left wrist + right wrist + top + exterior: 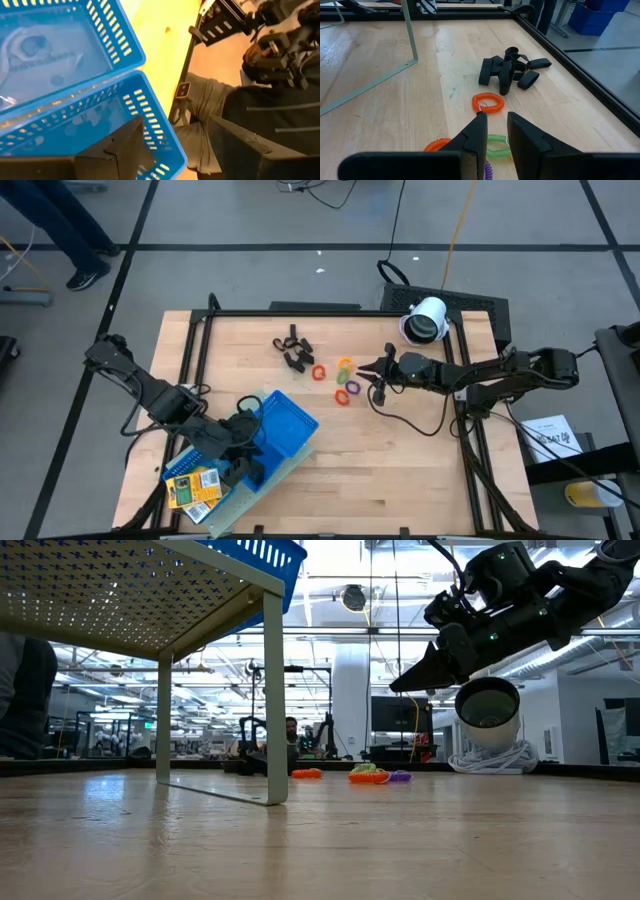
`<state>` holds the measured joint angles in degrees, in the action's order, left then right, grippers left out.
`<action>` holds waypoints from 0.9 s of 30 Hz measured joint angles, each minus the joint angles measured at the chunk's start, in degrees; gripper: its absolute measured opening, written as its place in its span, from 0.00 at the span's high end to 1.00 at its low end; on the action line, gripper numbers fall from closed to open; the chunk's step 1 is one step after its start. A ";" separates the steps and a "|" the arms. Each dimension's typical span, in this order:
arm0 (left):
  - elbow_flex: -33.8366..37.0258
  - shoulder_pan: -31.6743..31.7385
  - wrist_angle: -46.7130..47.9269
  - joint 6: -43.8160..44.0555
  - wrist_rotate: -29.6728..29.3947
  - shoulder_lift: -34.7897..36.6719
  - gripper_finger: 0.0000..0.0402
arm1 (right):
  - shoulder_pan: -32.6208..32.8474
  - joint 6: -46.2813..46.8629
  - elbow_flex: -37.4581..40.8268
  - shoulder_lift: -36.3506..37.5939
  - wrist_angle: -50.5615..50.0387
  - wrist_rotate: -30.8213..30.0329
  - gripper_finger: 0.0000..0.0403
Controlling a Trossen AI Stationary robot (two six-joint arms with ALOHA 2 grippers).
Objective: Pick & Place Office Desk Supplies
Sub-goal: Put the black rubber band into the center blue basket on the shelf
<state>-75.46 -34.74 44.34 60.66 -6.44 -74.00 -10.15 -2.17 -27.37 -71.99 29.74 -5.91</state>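
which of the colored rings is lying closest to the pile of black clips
The red-orange ring, lying alone between the black clips and the other rings; the green one sits farther back.

in the high view the left gripper is held above the blue tray. the two yellow packs beside the tray carry print too small to read. near the tray, the coloured rings overlap, so their number is unclear, and the black clips beyond them merge into one dark heap. in the right wrist view the right gripper covers part of the green ring and most of the purple ring, and the picture's edge cuts the purple one off.
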 joint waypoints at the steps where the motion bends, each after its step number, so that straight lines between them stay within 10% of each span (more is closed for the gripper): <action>1: 0.00 0.00 0.01 0.10 -0.08 0.00 0.43 | 0.00 0.00 0.00 0.00 0.01 0.00 0.84; 10: 0.00 2.74 0.35 2.40 -2.60 0.04 0.43 | 0.00 0.02 0.00 0.00 0.01 0.00 0.84; 19: 0.00 13.75 -4.95 -13.34 -7.50 3.15 0.43 | 0.00 1.26 0.00 0.00 0.03 0.00 0.84; 27: 0.00 28.04 -2.91 -23.16 -24.80 2.31 0.43 | 0.00 1.31 0.00 0.00 0.04 0.00 0.84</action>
<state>-75.46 -6.70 41.43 37.50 -31.24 -71.69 -10.15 -0.86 -27.37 -71.99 29.77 -5.91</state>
